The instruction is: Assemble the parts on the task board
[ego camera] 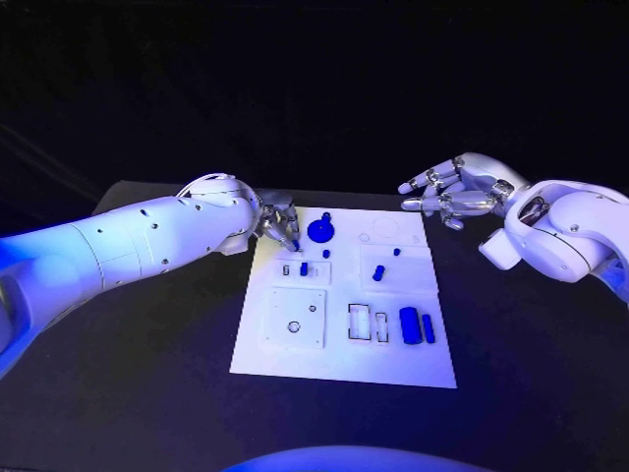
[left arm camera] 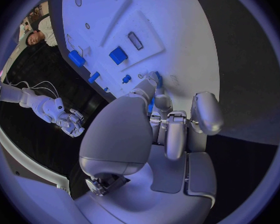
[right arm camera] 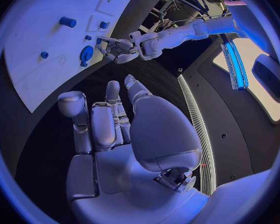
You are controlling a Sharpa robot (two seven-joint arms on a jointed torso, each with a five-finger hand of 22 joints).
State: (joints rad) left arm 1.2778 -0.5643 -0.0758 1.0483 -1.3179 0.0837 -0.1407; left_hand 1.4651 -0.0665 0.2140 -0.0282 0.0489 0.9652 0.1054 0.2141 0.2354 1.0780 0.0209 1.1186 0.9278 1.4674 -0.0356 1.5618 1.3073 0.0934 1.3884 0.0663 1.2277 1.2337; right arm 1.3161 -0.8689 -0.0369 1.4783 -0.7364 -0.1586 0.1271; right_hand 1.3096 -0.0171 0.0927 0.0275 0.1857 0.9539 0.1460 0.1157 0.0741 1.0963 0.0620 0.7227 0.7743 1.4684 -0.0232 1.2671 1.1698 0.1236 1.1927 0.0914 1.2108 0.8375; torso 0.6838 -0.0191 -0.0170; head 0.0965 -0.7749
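Blue round part (ego camera: 320, 233) lies just beside the left hand (ego camera: 276, 222) fingertips.

Lying under everything, a flat matte black table (ego camera: 144, 393), stretching out to the dark surroundings. Glowing along one table edge, a thin pale light strip (right arm camera: 196, 129), curving past the tabletop.

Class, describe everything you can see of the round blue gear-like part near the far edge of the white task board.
The round blue gear-like part looks like matte plastic, a flat disc with a toothed rim and a small knob standing beside its far edge. It lies flat on the white task board, in the far left section. The left hand is just beside it, fingers pointing down at the board; they do not touch the part.
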